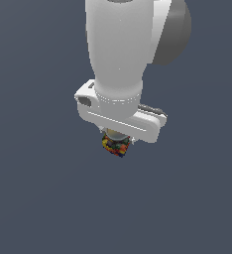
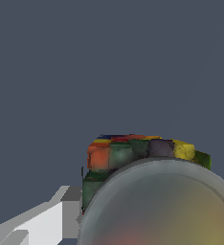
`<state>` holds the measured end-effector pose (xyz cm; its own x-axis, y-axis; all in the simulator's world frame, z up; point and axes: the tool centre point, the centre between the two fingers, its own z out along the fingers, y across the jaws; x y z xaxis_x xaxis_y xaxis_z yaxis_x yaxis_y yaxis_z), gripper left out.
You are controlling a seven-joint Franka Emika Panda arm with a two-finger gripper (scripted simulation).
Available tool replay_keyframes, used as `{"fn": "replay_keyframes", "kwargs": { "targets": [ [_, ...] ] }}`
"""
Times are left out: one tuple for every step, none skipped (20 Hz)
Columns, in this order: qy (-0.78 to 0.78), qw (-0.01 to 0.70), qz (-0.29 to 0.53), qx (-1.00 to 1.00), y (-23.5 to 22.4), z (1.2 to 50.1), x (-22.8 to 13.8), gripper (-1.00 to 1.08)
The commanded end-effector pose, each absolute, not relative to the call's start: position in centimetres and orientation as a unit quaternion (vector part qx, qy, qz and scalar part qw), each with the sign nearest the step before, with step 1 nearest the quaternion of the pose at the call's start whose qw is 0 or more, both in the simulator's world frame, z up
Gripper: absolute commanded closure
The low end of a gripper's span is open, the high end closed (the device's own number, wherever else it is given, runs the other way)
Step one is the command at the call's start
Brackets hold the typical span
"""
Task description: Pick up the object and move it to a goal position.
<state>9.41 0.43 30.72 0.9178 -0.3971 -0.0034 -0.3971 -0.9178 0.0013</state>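
Observation:
The object [image 1: 116,147] is a tiny boxy item mottled red, yellow, green and dark, tucked right under the white hand in the exterior view. My gripper [image 1: 118,139] points straight down over it and appears shut on it, with the fingers mostly hidden behind the hand. In the wrist view the object [image 2: 133,153] fills the near field, its pale rounded top [image 2: 166,206] blurred and very close. One white finger [image 2: 61,217] presses against its dark green side. The other finger is out of view.
A plain dark grey-blue surface [image 1: 38,198] surrounds the arm in both views. The large white arm link [image 1: 120,44] rises above the hand and hides what lies behind it.

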Motion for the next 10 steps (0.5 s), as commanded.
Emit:
{"fn": "replay_keyframes", "kwargs": {
  "targets": [
    [-0.203, 0.000, 0.000, 0.979, 0.0, 32.1, 10.1, 1.08],
    [-0.203, 0.000, 0.000, 0.979, -0.1, 32.5, 10.4, 1.08],
    [-0.203, 0.000, 0.000, 0.979, -0.3, 32.9, 10.6, 1.08],
    [-0.203, 0.000, 0.000, 0.979, -0.4, 33.3, 10.8, 1.08],
    [-0.203, 0.000, 0.000, 0.979, -0.5, 33.7, 11.1, 1.08],
    [-0.203, 0.000, 0.000, 0.979, -0.6, 34.0, 11.3, 1.08],
    [-0.203, 0.000, 0.000, 0.979, -0.8, 34.4, 11.5, 1.08],
    [-0.203, 0.000, 0.000, 0.979, -0.9, 34.7, 11.7, 1.08],
    [-0.203, 0.000, 0.000, 0.979, -1.0, 35.0, 11.9, 1.08],
    [-0.203, 0.000, 0.000, 0.979, -1.1, 35.3, 12.1, 1.08]
  ]
}}
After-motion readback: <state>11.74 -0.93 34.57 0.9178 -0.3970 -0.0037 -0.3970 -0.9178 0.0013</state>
